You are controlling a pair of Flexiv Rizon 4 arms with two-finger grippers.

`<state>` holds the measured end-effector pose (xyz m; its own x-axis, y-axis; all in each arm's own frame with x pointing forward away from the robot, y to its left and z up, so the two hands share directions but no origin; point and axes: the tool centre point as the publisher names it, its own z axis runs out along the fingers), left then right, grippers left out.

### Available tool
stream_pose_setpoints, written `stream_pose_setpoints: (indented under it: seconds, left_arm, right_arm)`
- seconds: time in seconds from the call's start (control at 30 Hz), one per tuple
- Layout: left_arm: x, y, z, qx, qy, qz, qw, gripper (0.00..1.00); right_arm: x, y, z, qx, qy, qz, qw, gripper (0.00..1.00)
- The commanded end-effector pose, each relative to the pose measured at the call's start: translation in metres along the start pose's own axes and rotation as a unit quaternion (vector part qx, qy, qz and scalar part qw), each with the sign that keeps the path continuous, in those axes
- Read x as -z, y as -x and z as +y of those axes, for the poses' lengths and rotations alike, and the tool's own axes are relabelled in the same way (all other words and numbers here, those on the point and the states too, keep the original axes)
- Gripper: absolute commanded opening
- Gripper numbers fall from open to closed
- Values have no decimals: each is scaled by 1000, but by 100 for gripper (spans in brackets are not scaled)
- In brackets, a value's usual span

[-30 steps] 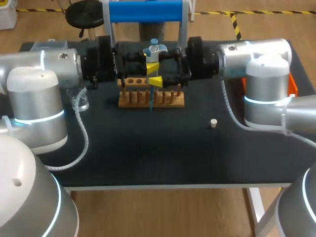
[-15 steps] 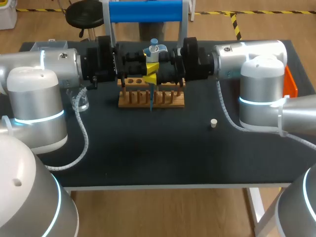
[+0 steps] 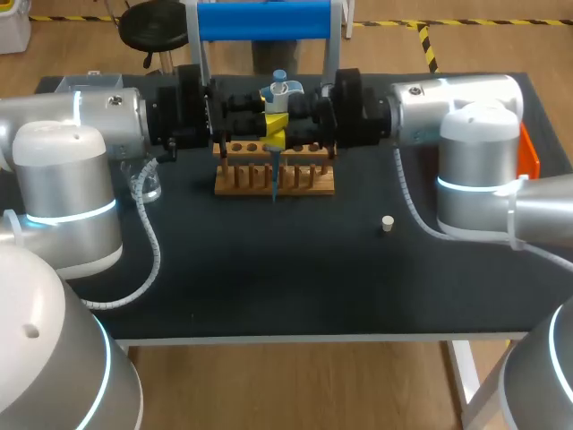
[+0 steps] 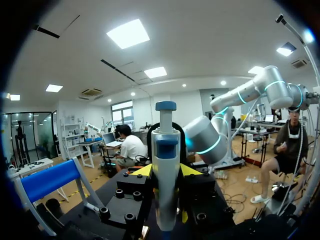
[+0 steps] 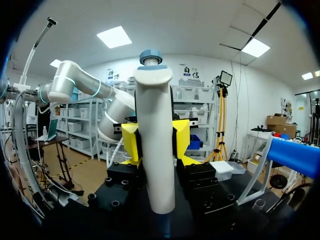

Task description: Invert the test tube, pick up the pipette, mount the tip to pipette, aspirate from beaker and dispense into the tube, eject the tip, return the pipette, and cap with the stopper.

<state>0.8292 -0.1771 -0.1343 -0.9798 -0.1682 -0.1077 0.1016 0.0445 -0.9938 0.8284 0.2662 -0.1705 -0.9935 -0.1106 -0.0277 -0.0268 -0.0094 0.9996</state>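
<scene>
Left pincer (image 3: 267, 125) is clamped on the pipette (image 3: 278, 92), and what a clean hold: in the right wrist view its yellow pads (image 5: 129, 142) hug the white body from both sides. Across from it comes the right pincer (image 3: 285, 136), nose to nose with the left and right up against the same pipette. Is it gripping or just alongside? I cannot tell from any of these angles.

The pipette stands upright in the air, blue button on top, over the wooden rack (image 3: 309, 182) at the back middle of the dark tabletop (image 3: 269, 278). The blue tip (image 3: 272, 179) is mounted on its lower end and points straight down. In the head view it crosses the rack and ends near the front edge. What sits under it is hidden, so no call there.

Out to the right, the little pale stopper (image 3: 388, 223) lies alone on the tabletop, well apart from the rack and near the right arm's coiled cable. Over on the left, the clear beaker (image 3: 149, 185) sits beside the rack's end, half hidden behind the left arm. Both arms reach in level from their own sides and meet in the middle. A blue-barred stand (image 3: 264, 20) rises just behind them.
</scene>
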Motion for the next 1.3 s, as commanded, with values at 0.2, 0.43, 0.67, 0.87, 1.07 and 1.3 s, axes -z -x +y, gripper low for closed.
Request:
stream_pose_setpoints:
  seconds: [0.2, 0.43, 0.67, 0.87, 1.07, 1.3]
  left_arm:
    - [0, 0, 0, 0, -1, -1, 1000, 0]
    - [0, 0, 0, 0, -1, -1, 1000, 0]
    - [0, 0, 0, 0, -1, -1, 1000, 0]
    - [0, 0, 0, 0, -1, -1, 1000, 0]
    - [0, 0, 0, 0, -1, -1, 1000, 0]
    - [0, 0, 0, 0, -1, -1, 1000, 100]
  right_arm:
    - [5, -5, 2, 0, 4, 10, 1000, 8]
    - [8, -6, 3, -4, 13, 18, 1000, 0]
    - [5, -7, 1, -8, 6, 31, 999, 0]
    - [4, -7, 1, -8, 2, 35, 999, 0]
    - [5, -6, 0, -9, 1, 34, 999, 0]
    - [7, -5, 0, -10, 4, 34, 999, 0]
